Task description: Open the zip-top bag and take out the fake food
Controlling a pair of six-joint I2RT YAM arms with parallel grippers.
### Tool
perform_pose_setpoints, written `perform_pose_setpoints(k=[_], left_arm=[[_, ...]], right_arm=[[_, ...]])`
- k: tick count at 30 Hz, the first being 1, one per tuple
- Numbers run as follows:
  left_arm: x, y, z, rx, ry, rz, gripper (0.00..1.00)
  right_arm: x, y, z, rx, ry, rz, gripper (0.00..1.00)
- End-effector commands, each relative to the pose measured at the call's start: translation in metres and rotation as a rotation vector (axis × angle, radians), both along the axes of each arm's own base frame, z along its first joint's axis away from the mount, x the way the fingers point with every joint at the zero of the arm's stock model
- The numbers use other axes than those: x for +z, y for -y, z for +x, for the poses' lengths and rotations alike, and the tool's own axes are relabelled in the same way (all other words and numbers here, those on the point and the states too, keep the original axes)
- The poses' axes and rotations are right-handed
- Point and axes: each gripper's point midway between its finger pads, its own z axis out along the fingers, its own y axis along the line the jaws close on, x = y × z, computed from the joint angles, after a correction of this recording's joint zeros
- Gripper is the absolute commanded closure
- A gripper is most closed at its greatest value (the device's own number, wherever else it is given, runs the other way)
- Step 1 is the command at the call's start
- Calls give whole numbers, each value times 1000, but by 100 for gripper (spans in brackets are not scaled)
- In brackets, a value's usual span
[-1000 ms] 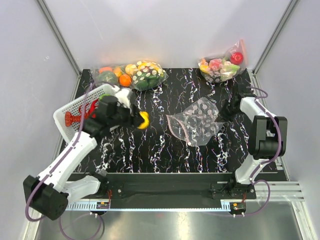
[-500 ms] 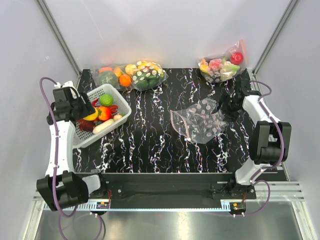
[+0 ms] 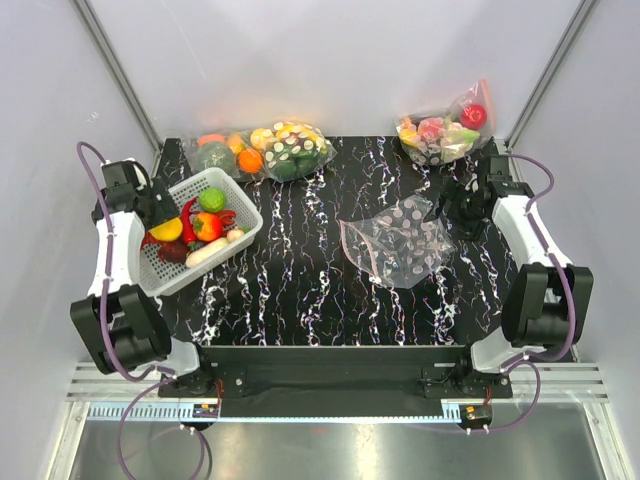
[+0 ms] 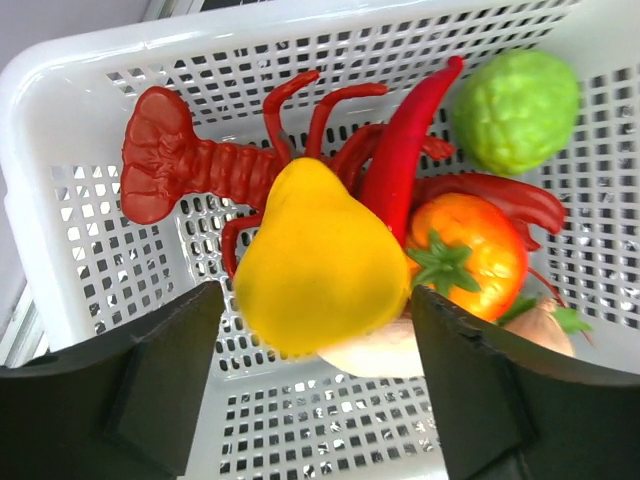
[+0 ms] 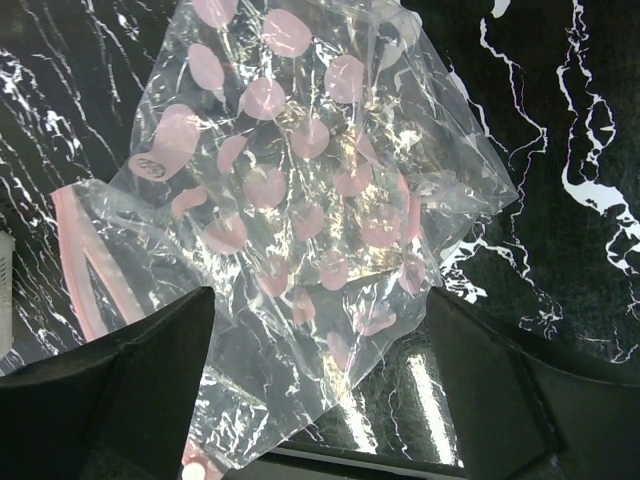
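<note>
The zip-top bag (image 3: 395,247) lies flat and crumpled on the black marbled table, right of centre, with nothing in it. In the right wrist view the bag (image 5: 310,210) shows its pink zip strip (image 5: 75,265) at the left. My right gripper (image 3: 462,206) is open just above the bag's right edge; its jaws (image 5: 320,400) hold nothing. The fake food rests in the white basket (image 3: 232,190): a yellow fruit (image 4: 320,265), a green fruit (image 4: 515,110), a tan piece (image 4: 380,352), beside a red lobster (image 4: 190,165) and a tomato (image 4: 470,250). My left gripper (image 4: 315,400) hangs open over the yellow fruit.
A bulging dotted bag with oranges and greens (image 3: 292,148) lies at the back, with bagged green and orange fruit (image 3: 215,153) to its left. Another dotted bag with a red apple (image 3: 442,134) sits at the back right corner. The basket stands at the table's left edge.
My left arm carried the yellow fruit from mid-table to the basket and opened over it. My right gripper opened, let go of the bag and rose.
</note>
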Motion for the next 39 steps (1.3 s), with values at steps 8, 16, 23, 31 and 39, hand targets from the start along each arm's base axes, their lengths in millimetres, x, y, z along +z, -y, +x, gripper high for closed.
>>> perform_pose_setpoints(k=[8,16,23,31,39], left_arm=[[14,-22,24,28,49,67,1],[32,-9,-1,25,104,69,1],[51,21,-31,-41,195,23,1],[78,36,-52,-72,250,22,1],[98,42,-55,-94,288,36,1]], right_arm=[[47,-2,-3,41,117,-5,2],[71,-6,0,65,213,4,1],[95,-7,3,104,287,-14,0],[118,-8,2,119,355,-17,0],[127,-10,-3,130,379,-17,0]])
